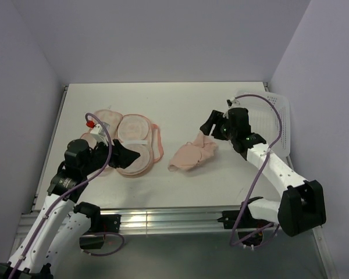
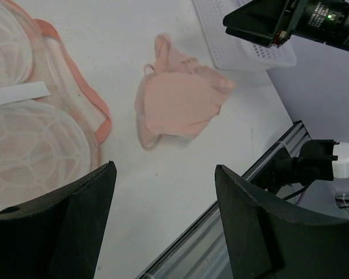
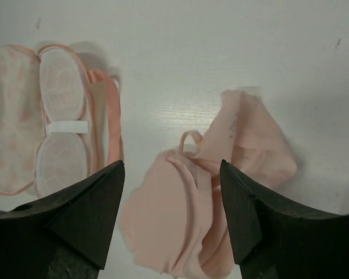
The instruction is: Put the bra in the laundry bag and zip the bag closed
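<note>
The pale peach bra (image 1: 192, 154) lies crumpled on the white table, right of centre, with one cup folded over and a thin strap loop showing (image 3: 192, 138). My right gripper (image 1: 212, 125) hangs just above its far right end, open (image 3: 171, 164), with the bra (image 3: 215, 197) seen between the fingers and not gripped. The laundry bag (image 1: 131, 136) lies spread open at the left, whitish lining up, with pink trim (image 2: 87, 96). My left gripper (image 1: 135, 156) is open (image 2: 164, 168) at the bag's near right edge, holding nothing.
A white perforated basket (image 1: 276, 116) stands at the table's right edge, behind the right arm. The metal rail (image 1: 163, 218) runs along the near edge. Purple walls close in on both sides. Bare table lies between bag and bra (image 2: 157, 174).
</note>
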